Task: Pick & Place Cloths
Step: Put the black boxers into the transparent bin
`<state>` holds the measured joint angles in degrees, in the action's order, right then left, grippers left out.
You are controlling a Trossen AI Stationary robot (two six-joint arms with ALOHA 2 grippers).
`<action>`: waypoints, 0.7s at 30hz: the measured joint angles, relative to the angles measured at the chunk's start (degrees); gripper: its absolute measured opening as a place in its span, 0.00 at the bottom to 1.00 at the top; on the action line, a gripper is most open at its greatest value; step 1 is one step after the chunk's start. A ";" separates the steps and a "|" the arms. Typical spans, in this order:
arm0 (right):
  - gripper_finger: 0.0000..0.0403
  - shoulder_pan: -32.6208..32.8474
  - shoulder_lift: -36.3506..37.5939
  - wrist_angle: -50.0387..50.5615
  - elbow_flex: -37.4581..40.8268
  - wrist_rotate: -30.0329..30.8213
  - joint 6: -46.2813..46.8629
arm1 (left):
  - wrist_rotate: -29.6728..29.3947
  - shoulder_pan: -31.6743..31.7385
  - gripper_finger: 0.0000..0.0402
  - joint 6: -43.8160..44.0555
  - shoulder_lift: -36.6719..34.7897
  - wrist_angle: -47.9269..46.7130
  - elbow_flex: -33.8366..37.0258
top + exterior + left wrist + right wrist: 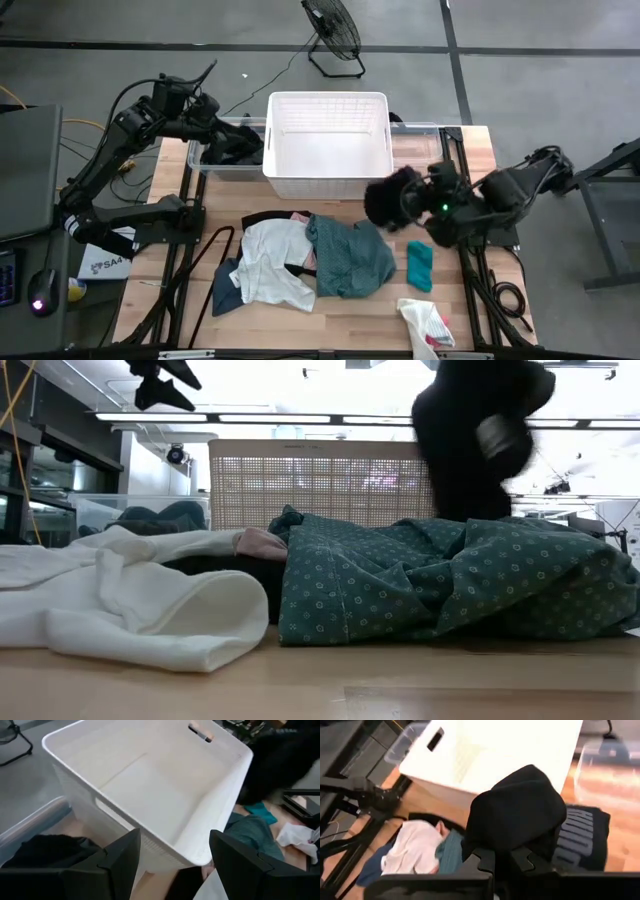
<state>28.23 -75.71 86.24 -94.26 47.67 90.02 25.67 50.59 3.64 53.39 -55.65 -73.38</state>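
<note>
Wooden tabletop holds most cloths unsorted; white basket looks empty. Right gripper is clamped on a black garment, lifted beside the basket. Left gripper waits agape, holding nothing, above the clear bin left of the basket

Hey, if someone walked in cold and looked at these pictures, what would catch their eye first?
Probably the black cloth hanging from the right gripper, lifted just in front of the empty white basket at the table's far middle. Next, the heap of cloths mid-table, a white cloth beside a teal-green cloth. The left gripper hovers open over the clear bin left of the basket.
</note>
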 joint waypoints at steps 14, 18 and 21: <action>0.01 -7.53 5.46 -4.21 0.02 -9.55 -20.97 | 1.31 0.02 0.57 5.35 0.00 2.51 0.00; 0.01 -7.76 6.82 -12.08 0.02 -8.95 -29.14 | 4.76 0.00 0.57 5.67 0.00 5.11 0.00; 0.01 -8.20 7.52 -18.72 0.02 -8.82 -35.83 | 7.44 0.00 0.57 5.87 0.00 8.67 0.00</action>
<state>20.03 -68.19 67.52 -94.24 38.85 54.19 33.10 50.59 9.51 53.39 -46.98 -73.38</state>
